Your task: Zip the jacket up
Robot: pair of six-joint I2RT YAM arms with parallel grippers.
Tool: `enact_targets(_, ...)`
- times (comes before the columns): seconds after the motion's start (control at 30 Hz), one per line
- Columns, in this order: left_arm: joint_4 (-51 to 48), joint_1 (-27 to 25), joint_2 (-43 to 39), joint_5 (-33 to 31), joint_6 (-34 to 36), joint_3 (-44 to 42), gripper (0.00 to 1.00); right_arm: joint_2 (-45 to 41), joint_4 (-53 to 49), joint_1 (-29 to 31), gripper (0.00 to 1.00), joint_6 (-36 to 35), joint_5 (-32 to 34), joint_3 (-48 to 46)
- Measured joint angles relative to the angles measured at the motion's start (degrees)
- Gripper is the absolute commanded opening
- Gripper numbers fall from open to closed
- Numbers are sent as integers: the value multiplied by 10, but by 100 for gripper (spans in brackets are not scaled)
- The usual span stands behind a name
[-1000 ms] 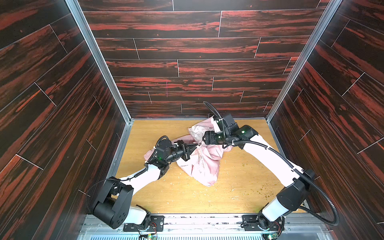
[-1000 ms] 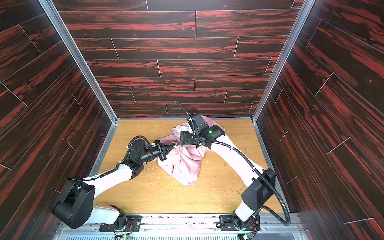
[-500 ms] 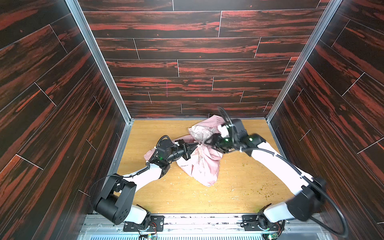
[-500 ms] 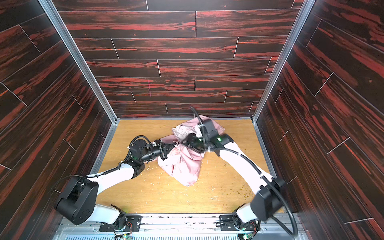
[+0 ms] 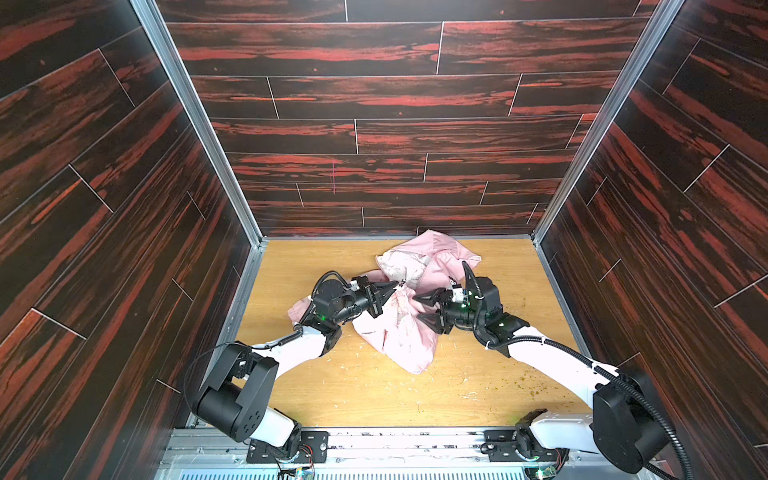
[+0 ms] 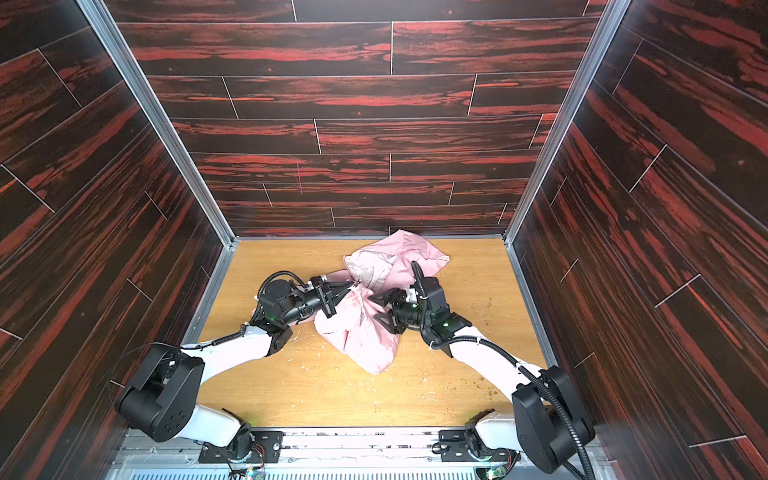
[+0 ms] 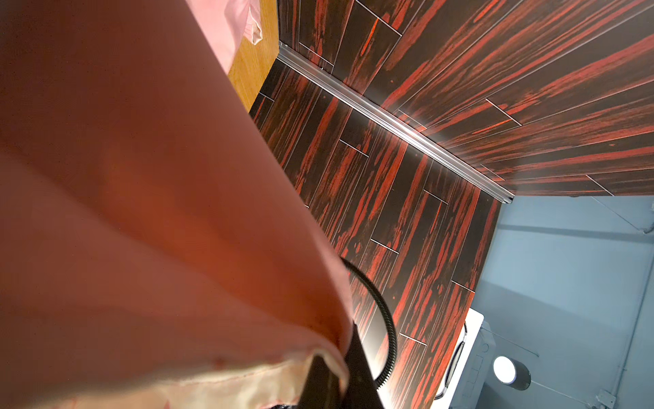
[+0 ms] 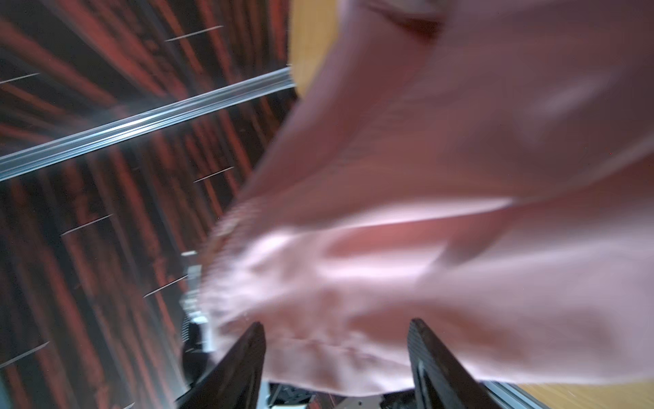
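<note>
Backed off with the right gripper (image 5: 422,308) over the last second: then close in, almost tip to tip with the left gripper (image 5: 397,286); now drawn away mainly toward the front edge of the desk (image 5: 353,382), jaws spread well apart and closed on nothing. Cannot tell whether brushing the cloth underneath. Nothing altered on the left: pinched fully shut on a raised fold of the jacket (image 5: 409,336), same place as before. Lies bunched and twisted from the middle of the desk to its back edge, a little right of centre, front neither flat nor closed. Reads as a release and re-aim, not progress — probably looking for the other front edge or the slider, with the zipping itself not yet begun.

Given by both top views: the whole layout, both arms, the gap between the two grippers. Missing there: the zipper, lost among the creases. In the left wrist view, mostly pink cloth draped close over the lens, plus a paler edge of it curled round a dark finger (image 7: 329,389) — proof of the pinch, hidden from above. In the right wrist view, heavy motion smear, yet two dark fingers (image 8: 244,364) plainly apart, cloth just beyond them and none clamped between. No teeth or pull tab legible in either.
</note>
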Motion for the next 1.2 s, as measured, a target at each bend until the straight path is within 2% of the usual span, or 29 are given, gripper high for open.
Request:
enact_targets(0.13, 1, 0, 0, 2, -3, -2, 0, 2, 56, 1, 63, 13, 2, 4)
enact_targets(0.37, 2, -1, 0, 6, -7, -2, 0, 35, 105, 12, 49, 24, -5, 42)
enact_targets(0.5, 1, -2, 0, 6, -7, -2, 0, 44, 117, 12, 41, 25, -12, 49)
enact_targets(0.63, 0, -2, 0, 6, -8, 0, 0, 49, 120, 12, 38, 25, -16, 49)
enact_targets(0.93, -1, -3, 0, 6, -8, 8, 0, 51, 130, 12, 23, 31, -22, 42)
enact_targets(1.2, -1, -7, 0, 3, -8, 8, 0, 60, 135, 12, 18, 31, -29, 42)
